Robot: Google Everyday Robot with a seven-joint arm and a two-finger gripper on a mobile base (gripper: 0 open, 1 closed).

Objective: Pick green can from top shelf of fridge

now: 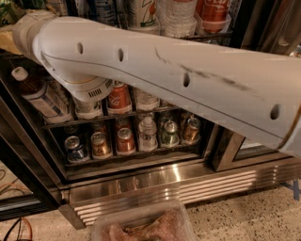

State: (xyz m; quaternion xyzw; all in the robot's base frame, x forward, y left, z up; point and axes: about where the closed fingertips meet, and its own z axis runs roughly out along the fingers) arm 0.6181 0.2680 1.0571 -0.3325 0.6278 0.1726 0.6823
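One white arm (pixel 155 80) stretched across the fridge (pixel 155 181) toward the upper left corner, its gripper beyond the frame there, grip impossible to tell. A green sliver, possibly the green can (pixel 5 13), showed in that corner, level with the top shelf (pixel 214 34).

Floor (pixel 254 219): pale speckled terrazzo along the bottom of the view, under warm indoor light. Blue tape mark (pixel 295 188) on it at far right. Orange and dark cables (pixel 21 229) lie lower left. Clear plastic tub (pixel 141 225) bottom centre, brownish contents. Gripper out of view.
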